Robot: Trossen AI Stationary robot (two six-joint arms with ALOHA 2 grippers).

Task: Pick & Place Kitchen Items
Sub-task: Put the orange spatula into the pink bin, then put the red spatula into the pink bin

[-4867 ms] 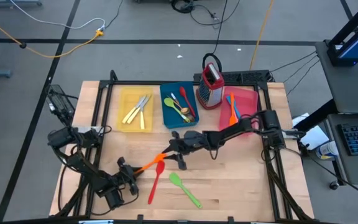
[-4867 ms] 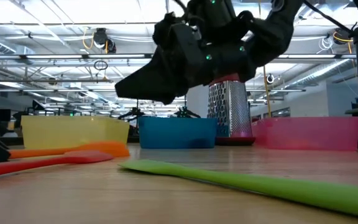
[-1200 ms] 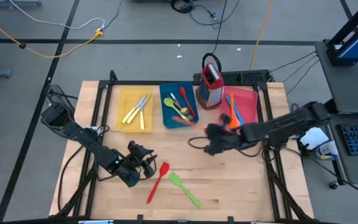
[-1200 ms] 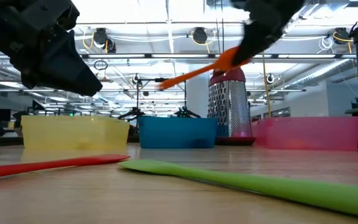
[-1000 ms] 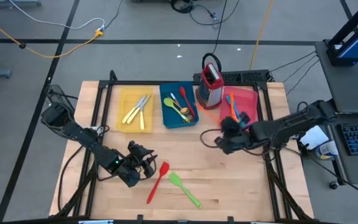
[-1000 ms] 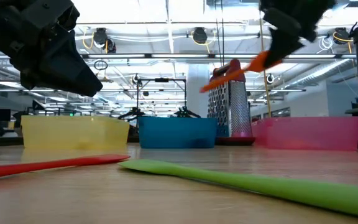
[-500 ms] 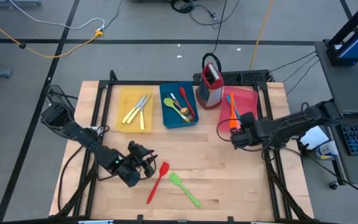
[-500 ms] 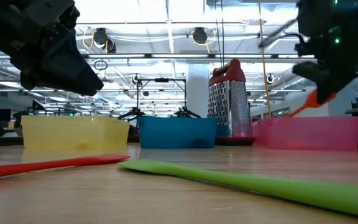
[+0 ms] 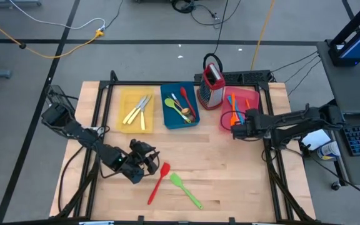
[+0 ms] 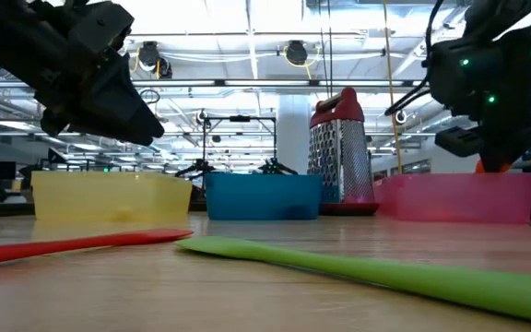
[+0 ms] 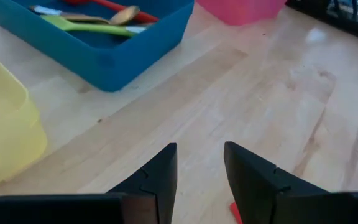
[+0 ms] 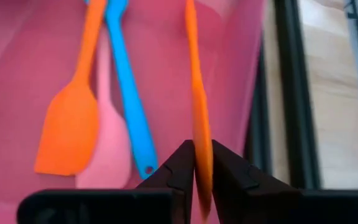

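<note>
Toward the near edge of the tabletop (image 9: 242, 181), left of centre: my left gripper (image 9: 147, 161), jaws parted and holding nothing, nothing touching them in the left wrist view. Just beside it, on the side toward the right edge, lies the red spatula (image 9: 157, 182), head nearest my jaws, long axis running slantwise toward the near edge. The green spatula (image 9: 185, 190) lies next to it, slanting the other way, toward the near right corner. My left arm is plainly the nearer one to both.

Along the far edge: yellow tray (image 9: 135, 109) with cream-handled cutlery (image 9: 137, 109); blue tray (image 9: 179, 105) with several spoons; grater (image 9: 213, 89) upright between the blue and pink trays.

Far right corner: my right gripper (image 9: 237, 127) hangs over the pink tray (image 9: 250, 103), jaws clenched on the orange spatula (image 12: 198, 118), whose long axis runs straight out ahead of the jaws, over the tray floor. Beneath it rest another orange spatula (image 12: 71, 109), a blue one (image 12: 128, 93) and a pink one (image 12: 106, 155). I judge release comes next.
</note>
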